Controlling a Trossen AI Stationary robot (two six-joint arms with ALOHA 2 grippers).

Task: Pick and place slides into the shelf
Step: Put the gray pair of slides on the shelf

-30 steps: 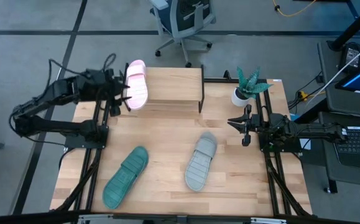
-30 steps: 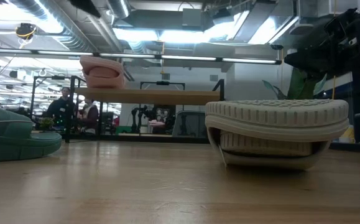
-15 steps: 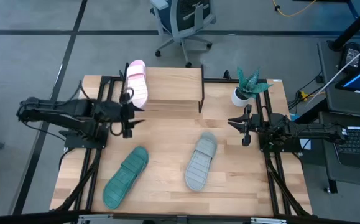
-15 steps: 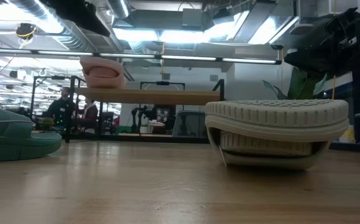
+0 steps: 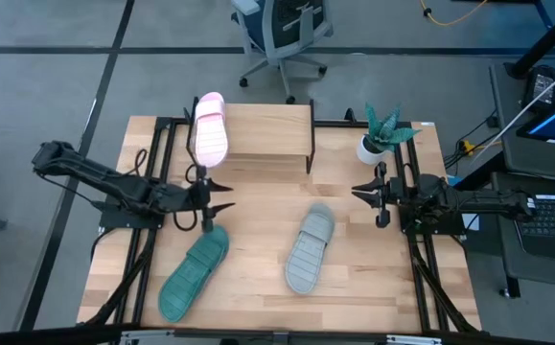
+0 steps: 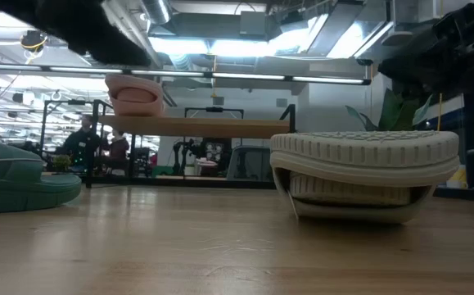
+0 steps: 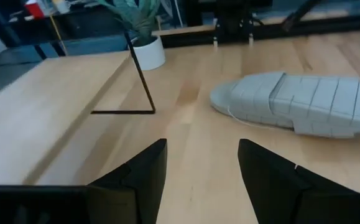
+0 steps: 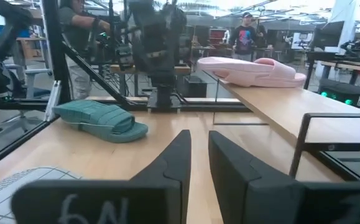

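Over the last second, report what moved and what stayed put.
The left claw drew back from the pale pink rubber slide, left lying on the light wooden shelf, and swung, open, toward the teal green slide. The grey slide and right claw stayed.

Looking straight down from above on the whole table (image 5: 258, 240). Peering level from tabletop height, close behind the grey slide (image 6: 366, 176). Riding both wrists, facing inward. Sharing the pink slide (image 5: 209, 134) on the shelf (image 5: 267, 129).
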